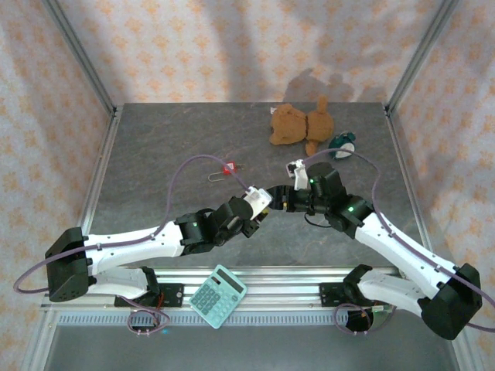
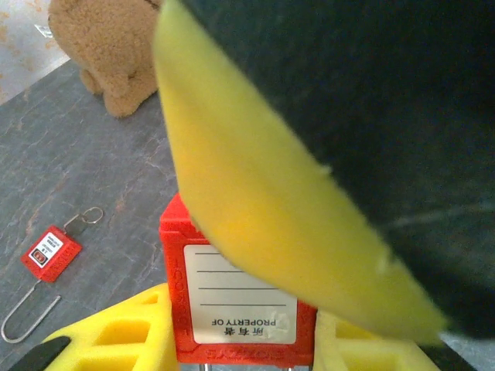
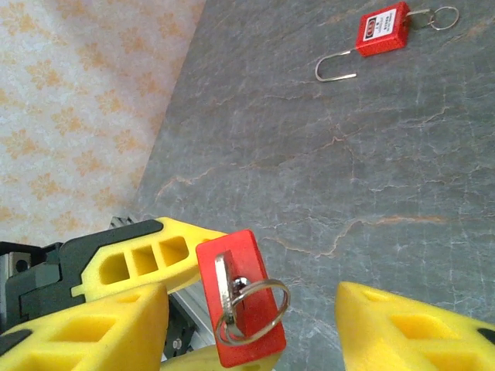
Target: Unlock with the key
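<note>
My left gripper [image 2: 241,317] is clenched on the red padlock [image 2: 232,297], holding it off the table [image 1: 155,154] on the near side of the teddy bear [image 1: 300,124]. There's open grey table on every side. The white label faces my left camera, and the key [image 3: 223,284] sits in the lock's end with its ring [image 3: 255,313] hanging. My right gripper [image 3: 249,305] is released, one finger on each side of the key with a gap on both. To the bear's left lies a second padlock [image 1: 227,169], shackle open. Well nearer than the bear, a calculator [image 1: 218,296] rests on the front rail.
</note>
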Tool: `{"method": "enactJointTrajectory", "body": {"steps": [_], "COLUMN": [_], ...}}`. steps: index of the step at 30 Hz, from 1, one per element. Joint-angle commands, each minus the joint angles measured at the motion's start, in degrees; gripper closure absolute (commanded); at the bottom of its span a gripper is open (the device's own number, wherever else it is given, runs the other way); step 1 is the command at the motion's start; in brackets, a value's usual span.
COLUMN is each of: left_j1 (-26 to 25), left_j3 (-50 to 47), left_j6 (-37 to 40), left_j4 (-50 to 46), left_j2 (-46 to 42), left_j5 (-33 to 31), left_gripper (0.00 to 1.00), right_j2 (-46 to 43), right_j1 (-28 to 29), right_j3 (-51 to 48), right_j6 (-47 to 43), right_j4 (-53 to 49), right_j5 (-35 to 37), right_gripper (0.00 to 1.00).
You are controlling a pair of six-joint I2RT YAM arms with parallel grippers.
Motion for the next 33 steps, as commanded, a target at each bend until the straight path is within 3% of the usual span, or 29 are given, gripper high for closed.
{"method": "enactJointTrajectory", "body": {"steps": [1,11,25,33], "left_j1": [0.1,0.0,-0.1,-0.2], "left_j3": [2.7,4.5,4.3,4.1], "left_j6": [0.1,-0.5,-0.3,-0.3], "left_j4": [-0.2,-1.2,-4.1,-3.9], "left_j2": [-1.1,-0.3,1.1,1.3], "left_j5": [0.9,3.6,6.1,6.3], "left_gripper": [0.7,0.7,0.7,0.7], "right_j2": [0.3,0.3,0.5,0.6], "right_j1": [-0.3,-0.3,-0.3,-0.3], "right_j3": [-0.9,0.1,1.0,0.5], "right_j6": [-1.4,-3.8,-5.6,-5.1], "right_j4": [1.6,-1.0,-2.8,-2.1], "right_j5": [-1.5,-0.3,1.6,1.5], "right_gripper": [0.44,0.54,0.55,0.74]}}
